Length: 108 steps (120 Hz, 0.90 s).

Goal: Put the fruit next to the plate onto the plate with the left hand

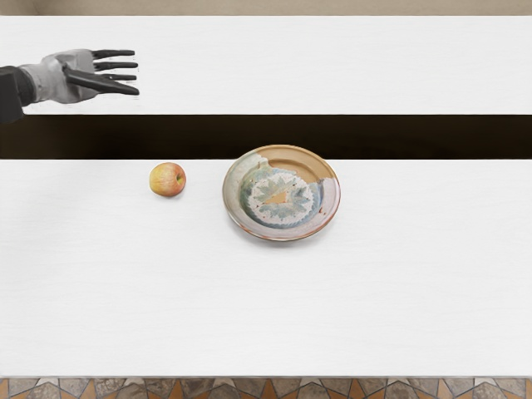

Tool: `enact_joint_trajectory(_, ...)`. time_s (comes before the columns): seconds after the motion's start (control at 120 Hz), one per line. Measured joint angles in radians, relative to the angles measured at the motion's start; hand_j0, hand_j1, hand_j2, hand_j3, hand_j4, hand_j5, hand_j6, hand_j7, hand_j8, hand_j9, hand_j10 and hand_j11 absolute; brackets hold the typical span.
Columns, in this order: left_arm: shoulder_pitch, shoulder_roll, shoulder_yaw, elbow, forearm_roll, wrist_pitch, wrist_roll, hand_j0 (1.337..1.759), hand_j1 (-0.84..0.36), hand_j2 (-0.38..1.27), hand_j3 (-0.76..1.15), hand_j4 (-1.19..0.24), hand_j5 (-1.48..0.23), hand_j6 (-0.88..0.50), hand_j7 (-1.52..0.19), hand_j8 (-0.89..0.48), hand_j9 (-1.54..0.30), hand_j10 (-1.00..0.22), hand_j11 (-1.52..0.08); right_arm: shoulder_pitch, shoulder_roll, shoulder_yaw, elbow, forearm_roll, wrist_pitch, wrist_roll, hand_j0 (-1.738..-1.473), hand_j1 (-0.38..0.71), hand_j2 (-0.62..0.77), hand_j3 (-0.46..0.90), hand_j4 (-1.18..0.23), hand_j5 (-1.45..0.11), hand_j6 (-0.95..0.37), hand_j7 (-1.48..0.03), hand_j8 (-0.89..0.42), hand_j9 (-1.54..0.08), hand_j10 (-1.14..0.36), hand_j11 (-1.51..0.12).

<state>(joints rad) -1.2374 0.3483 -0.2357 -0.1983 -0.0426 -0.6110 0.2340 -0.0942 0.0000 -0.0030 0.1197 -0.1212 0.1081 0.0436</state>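
Forearm [12,93] of left hand [81,75] partly off-frame.

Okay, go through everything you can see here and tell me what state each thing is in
apple: resting on the table, left of the plate, not touching it, not held
plate: flat on the table, nothing on it
left hand: open, fingers stretched out, holding nothing, far back from the apple
right hand: not in view
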Motion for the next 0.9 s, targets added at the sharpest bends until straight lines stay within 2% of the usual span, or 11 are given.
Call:
enact_joint_trajectory(0.308, 0.012, 0.026, -0.002, 0.006, 0.005, 0.000, 0.011, 1.658, 0.06, 0.05, 0.00, -0.24, -0.32, -0.24, -0.32, -0.24, -0.32, -0.24, -0.32, 0.008, 0.000, 0.000, -0.008, -0.001, -0.004, 0.000, -1.658, -0.31, -0.01, 0.00, -0.04, -0.05, -0.04, -0.05, -0.04, -0.05, -0.04, -0.05)
enact_joint_trajectory(0.442, -0.025, 0.162, 0.043, -0.039, 0.075, 0.000, 0.108, 1.658, 0.06, 0.05, 0.00, -0.24, -0.32, -0.24, -0.32, -0.24, -0.32, -0.24, -0.32, 0.008, 0.000, 0.000, -0.010, -0.001, -0.004, -0.001, -1.658, -0.31, -0.01, 0.00, -0.04, -0.05, -0.04, -0.05, -0.04, -0.05, -0.04, -0.05)
enact_joint_trajectory(0.483, -0.045, 0.162, 0.074, -0.053, 0.112, 0.000, 0.133, 1.658, 0.06, 0.05, 0.00, -0.24, -0.32, -0.24, -0.32, -0.24, -0.32, -0.24, -0.32, 0.008, 0.000, 0.000, -0.010, -0.001, -0.004, -0.001, -1.658, -0.31, -0.01, 0.00, -0.04, -0.05, -0.04, -0.05, -0.04, -0.05, -0.04, -0.05)
enact_joint_trajectory(0.583, -0.089, 0.150, 0.112, -0.070, 0.193, 0.000, 0.261, 1.658, 0.06, 0.05, 0.00, -0.24, -0.32, -0.24, -0.32, -0.24, -0.32, -0.24, -0.32, 0.008, 0.000, 0.000, -0.010, -0.001, -0.004, -0.001, -1.658, -0.31, -0.01, 0.00, -0.04, -0.05, -0.04, -0.05, -0.04, -0.05, -0.04, -0.05)
enact_joint_trajectory(0.65, -0.090, 0.122, 0.124, -0.075, 0.249, 0.000, 0.316, 1.658, 0.06, 0.05, 0.00, -0.24, -0.32, -0.24, -0.32, -0.24, -0.32, -0.24, -0.32, 0.008, 0.000, 0.000, -0.010, -0.001, -0.004, -0.001, -1.658, -0.31, -0.01, 0.00, -0.04, -0.05, -0.04, -0.05, -0.04, -0.05, -0.04, -0.05)
enact_joint_trajectory(0.75, -0.148, 0.103, 0.132, -0.089, 0.347, 0.000, 0.354, 1.658, 0.06, 0.05, 0.00, -0.24, -0.32, -0.24, -0.32, -0.24, -0.32, -0.24, -0.32, 0.008, 0.000, 0.000, -0.010, -0.001, -0.004, -0.001, -1.658, -0.31, -0.01, 0.00, -0.04, -0.05, -0.04, -0.05, -0.04, -0.05, -0.04, -0.05)
enact_joint_trajectory(0.9, -0.185, 0.107, 0.141, -0.168, 0.461, 0.000, 0.371, 1.658, 0.06, 0.05, 0.00, -0.25, -0.32, -0.25, -0.32, -0.24, -0.32, -0.24, -0.32, 0.008, 0.000, 0.000, -0.010, -0.001, -0.004, -0.001, -1.658, -0.31, -0.01, 0.00, -0.04, -0.05, -0.04, -0.05, -0.04, -0.05, -0.04, -0.05)
